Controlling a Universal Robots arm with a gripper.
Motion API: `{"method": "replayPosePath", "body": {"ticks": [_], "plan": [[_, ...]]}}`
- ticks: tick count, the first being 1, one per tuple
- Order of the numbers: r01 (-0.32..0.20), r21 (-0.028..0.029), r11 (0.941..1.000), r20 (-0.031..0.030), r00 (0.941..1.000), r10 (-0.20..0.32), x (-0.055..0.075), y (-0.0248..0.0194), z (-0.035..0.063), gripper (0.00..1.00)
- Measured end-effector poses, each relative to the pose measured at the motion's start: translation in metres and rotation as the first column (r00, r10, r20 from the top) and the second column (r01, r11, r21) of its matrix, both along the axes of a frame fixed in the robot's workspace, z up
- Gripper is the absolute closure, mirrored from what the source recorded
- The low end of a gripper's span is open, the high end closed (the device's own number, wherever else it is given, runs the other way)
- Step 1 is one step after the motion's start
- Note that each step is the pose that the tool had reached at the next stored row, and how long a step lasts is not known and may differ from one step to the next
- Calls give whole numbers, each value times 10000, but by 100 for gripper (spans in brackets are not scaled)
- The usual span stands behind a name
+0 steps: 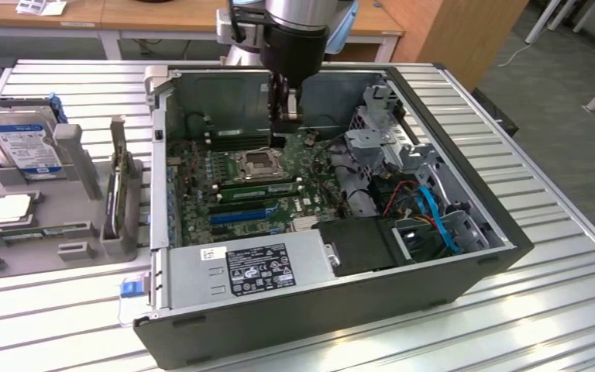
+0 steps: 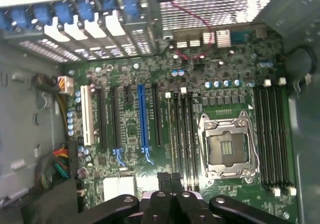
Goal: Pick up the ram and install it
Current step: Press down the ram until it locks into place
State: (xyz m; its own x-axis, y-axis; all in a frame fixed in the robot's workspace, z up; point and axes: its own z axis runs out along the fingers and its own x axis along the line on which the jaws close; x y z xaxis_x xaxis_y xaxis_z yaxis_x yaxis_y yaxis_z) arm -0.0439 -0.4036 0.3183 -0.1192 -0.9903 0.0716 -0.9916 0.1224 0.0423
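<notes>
My gripper hangs shut over the motherboard inside the open computer case, above the processor socket. In the wrist view the shut fingertips meet with nothing visible between them, over the black memory slots beside the socket. A thin green strip that looks like the ram lies flat in the grey fixture at the exterior view's left, well away from my gripper.
The fixture also holds a hard drive with a blue label, a square silver chip and an upright card. Inside the case are a power supply, drive cages and blue cables. The slatted metal table surrounds the case.
</notes>
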Motion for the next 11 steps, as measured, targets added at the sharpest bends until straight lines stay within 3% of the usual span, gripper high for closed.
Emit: {"method": "replayPosePath", "body": {"ticks": [5, 11], "plan": [[866, 0, 9962, 0, 9962, -866, 0, 0, 0, 89], [1862, 0, 9825, 0, 9825, -1862, 0, 0, -1, 89]]}}
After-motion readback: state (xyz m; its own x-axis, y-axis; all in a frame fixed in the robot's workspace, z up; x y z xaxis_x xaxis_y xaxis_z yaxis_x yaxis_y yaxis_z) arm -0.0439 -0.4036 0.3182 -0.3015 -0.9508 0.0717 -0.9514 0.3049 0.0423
